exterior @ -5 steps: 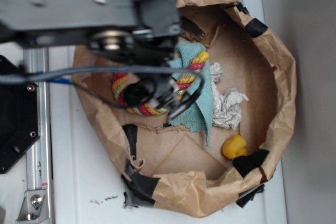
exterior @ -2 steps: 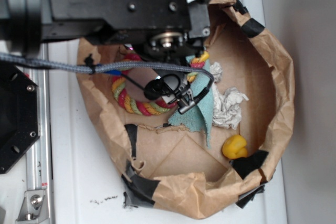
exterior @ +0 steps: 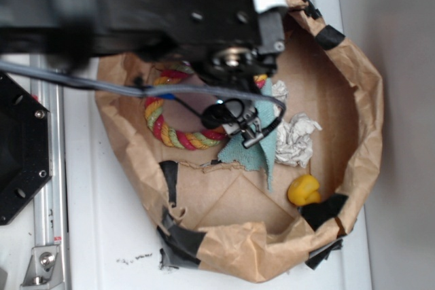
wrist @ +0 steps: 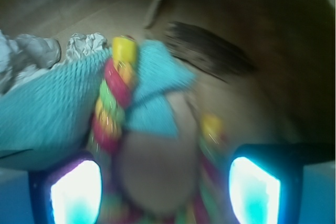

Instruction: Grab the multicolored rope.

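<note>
The multicolored rope (exterior: 178, 137) lies curved in a U on the floor of the brown paper bag, with one arm on the teal cloth (exterior: 262, 151). In the wrist view, its red, yellow and green left arm (wrist: 113, 103) ends in a yellow tip on the cloth (wrist: 47, 108). Its blurred right arm (wrist: 211, 129) runs beside it. My gripper (wrist: 164, 192) is open just above the rope. Both rope arms pass between the wide-apart fingers (wrist: 73, 192). In the exterior view the black arm (exterior: 204, 18) hides the rope's ends.
The crumpled brown paper bag wall (exterior: 363, 100) rings the area, patched with black tape. A crumpled white paper (exterior: 299, 140) lies right of the cloth. A small yellow rubber toy (exterior: 303, 190) sits at the bag's lower right. A grey cable (exterior: 102, 86) crosses over the bag.
The arm has reached further right over the bag. The wrist has shifted right, from over the rope's curve toward its ends, uncovering the rope's left bend. The rope has not moved.
</note>
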Robot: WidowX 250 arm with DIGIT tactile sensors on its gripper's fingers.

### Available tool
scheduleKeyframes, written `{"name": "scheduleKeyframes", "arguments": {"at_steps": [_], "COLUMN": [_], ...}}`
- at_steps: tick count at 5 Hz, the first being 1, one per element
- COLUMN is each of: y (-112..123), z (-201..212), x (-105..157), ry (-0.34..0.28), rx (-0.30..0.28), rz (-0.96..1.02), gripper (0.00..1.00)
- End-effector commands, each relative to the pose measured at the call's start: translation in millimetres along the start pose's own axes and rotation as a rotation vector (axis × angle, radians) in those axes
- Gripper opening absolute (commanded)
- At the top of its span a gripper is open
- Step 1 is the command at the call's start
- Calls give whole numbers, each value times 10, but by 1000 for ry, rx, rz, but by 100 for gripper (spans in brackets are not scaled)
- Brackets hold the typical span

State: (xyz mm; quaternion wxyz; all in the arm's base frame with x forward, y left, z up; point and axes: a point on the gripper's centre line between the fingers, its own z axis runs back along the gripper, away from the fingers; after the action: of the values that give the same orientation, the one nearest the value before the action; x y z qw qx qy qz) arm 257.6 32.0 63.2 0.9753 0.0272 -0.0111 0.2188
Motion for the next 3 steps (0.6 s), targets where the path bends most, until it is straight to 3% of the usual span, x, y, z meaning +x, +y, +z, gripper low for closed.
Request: {"name": "scheduleKeyframes", "arguments": {"at_steps": [1,3], "y": [-240,-227], "z": [-389,-691], "x": [-50,-368], "ry": [-38,40], "rx": [11,49], "rz": [-202,-297], "gripper": [100,100]}}
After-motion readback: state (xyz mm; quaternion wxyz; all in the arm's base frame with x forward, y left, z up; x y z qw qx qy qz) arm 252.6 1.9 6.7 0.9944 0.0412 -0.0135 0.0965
